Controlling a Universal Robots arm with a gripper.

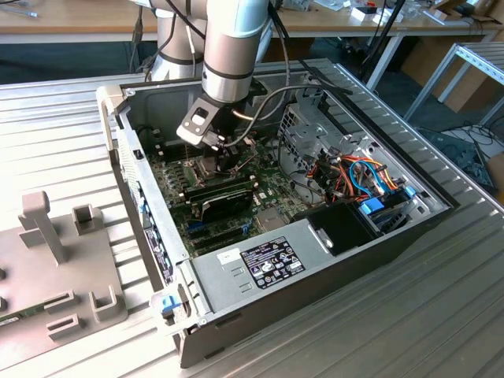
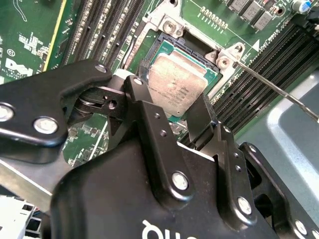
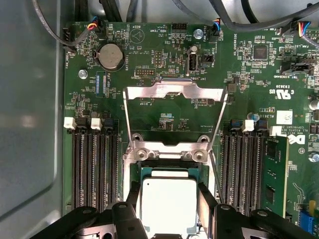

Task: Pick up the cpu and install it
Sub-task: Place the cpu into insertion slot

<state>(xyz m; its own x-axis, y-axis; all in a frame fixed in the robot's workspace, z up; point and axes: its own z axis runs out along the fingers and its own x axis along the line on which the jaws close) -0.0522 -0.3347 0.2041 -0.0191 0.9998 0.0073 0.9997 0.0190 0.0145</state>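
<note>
While fingers [image 2: 149,119] pinch cpu [image 2: 177,84], first wrist view shows open frame [image 3: 174,91]

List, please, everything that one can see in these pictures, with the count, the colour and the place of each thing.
computer case: one, dark grey, open, on the table
table: one, silver, slatted, under the case
motherboard: one, green, inside the case
socket frame: one, silver, swung open on the motherboard
cpu: one, silver-grey top, by the hinge of the socket frame
memory slots: two banks, black, either side of the cpu
coin battery: one, silver, on the motherboard
cables: one bundle, orange and blue, in the case, exterior view's right
fixture: one, grey, on the table, exterior view's left
arm: one, silver-grey, reaching into the case
gripper: one, black, at the cpu
</note>
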